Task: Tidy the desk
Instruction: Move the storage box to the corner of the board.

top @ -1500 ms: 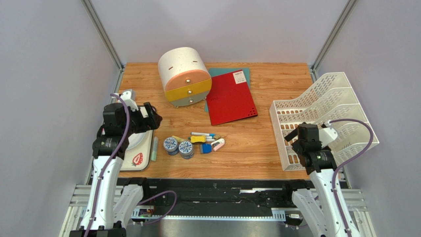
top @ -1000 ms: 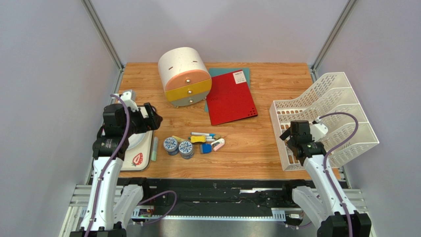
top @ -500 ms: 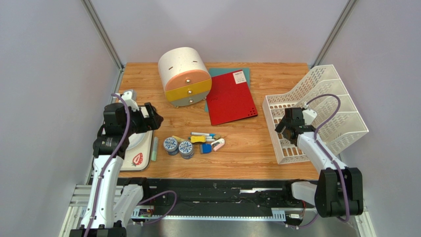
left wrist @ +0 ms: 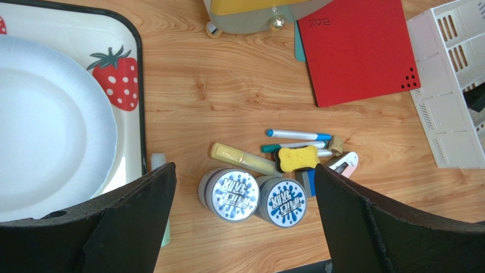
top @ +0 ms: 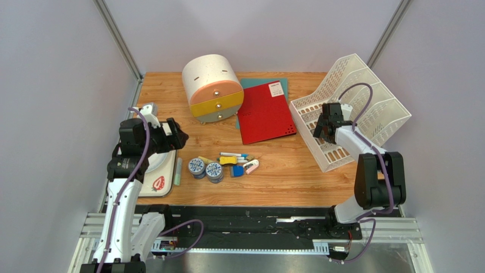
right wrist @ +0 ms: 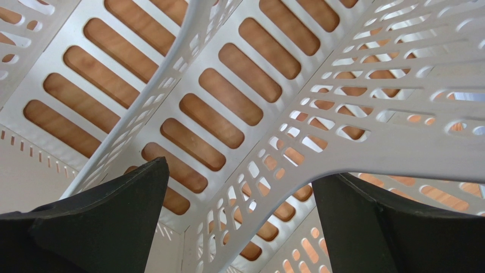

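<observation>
Desk (top: 284,176): light wood-grain top, fills the middle of the top view, metal rails at its edges, arm bases at the near edge.

On the desk, far centre: cylindrical drawer unit (top: 212,88), white body with orange, yellow and grey drawer fronts. Just right of it, red notebook (top: 265,114) lying on a teal folder (top: 250,83).

Centre-near: two round tins (top: 205,169) with blue-white lids, side by side and touching. Right of them a loose cluster: blue-capped markers (left wrist: 298,135), yellow highlighter (left wrist: 242,160), yellow bone-shaped eraser (left wrist: 296,157).

Left edge: strawberry-print tray (left wrist: 122,79) with a white plate (left wrist: 51,125) on it.

Right far side: white file rack (top: 350,111), turned diagonal, its front corner just beside the notebook's right edge; cannot tell if they touch.

Left end effector (left wrist: 243,170): released, fingers (left wrist: 136,216) spread wide, nothing between them, hovering above the tray's right edge and the tins.

Right end effector (right wrist: 240,170): down inside the rack's front section, fingers (right wrist: 114,216) spread wide, a slotted rack wall running between them, not clenched on it.
</observation>
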`<act>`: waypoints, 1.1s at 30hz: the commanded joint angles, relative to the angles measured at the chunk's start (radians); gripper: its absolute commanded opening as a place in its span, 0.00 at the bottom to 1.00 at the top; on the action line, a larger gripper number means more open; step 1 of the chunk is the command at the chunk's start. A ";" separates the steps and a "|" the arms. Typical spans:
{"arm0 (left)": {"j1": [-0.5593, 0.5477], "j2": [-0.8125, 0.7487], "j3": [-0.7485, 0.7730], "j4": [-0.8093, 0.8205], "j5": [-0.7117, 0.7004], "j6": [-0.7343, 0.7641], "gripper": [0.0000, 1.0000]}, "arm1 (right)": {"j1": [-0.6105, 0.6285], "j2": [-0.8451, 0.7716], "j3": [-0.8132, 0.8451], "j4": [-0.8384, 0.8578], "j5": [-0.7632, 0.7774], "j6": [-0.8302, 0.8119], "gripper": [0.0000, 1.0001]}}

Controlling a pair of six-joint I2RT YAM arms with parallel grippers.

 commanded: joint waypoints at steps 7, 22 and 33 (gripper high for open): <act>0.010 -0.009 0.004 0.027 0.019 -0.006 0.99 | -0.062 0.197 0.263 -0.001 0.034 -0.199 1.00; 0.016 -0.010 -0.001 0.040 0.045 -0.005 0.99 | -0.131 0.371 0.529 -0.030 0.002 -0.319 1.00; 0.022 -0.016 0.001 0.040 0.084 0.006 0.99 | -0.114 0.017 0.354 -0.018 -0.183 -0.253 1.00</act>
